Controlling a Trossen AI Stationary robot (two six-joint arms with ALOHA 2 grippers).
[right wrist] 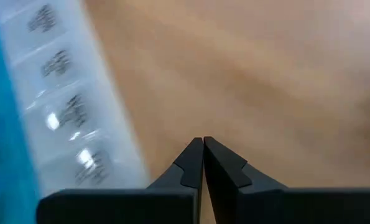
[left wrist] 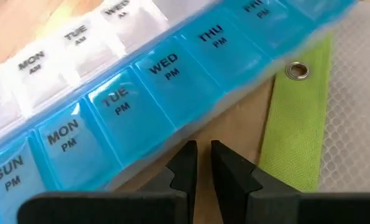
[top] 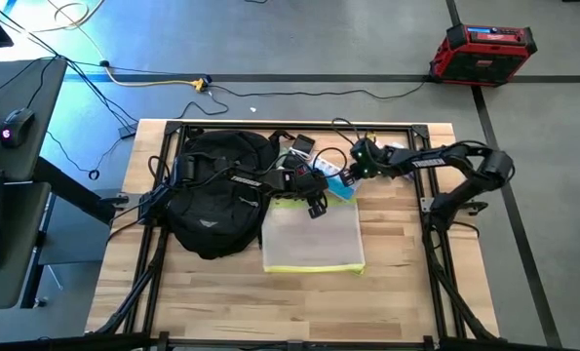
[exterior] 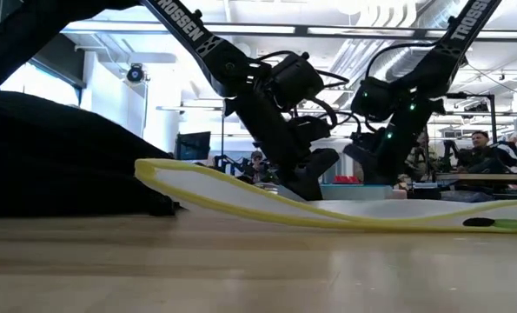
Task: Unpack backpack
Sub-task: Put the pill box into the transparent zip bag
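Observation:
The black backpack lies on the table's left half and shows as a dark mound in the low view. To its right lies a flat mesh pouch with yellow-green trim. A pill organiser with a blue and a white row rests on the wood by the pouch's far edge. My left gripper reaches over the backpack and points down at the organiser's blue side, open by only a narrow slit with nothing in it. My right gripper is shut over bare wood beside the white row. My left gripper's fingertips stand right at the edge of the organiser's blue row, slanting down from the table's left. I cannot tell whether they touch it.
Cables and small items lie along the table's far edge. A red case stands on the floor beyond the far right corner. Bare wood stretches along the near edge. People sit in the room behind.

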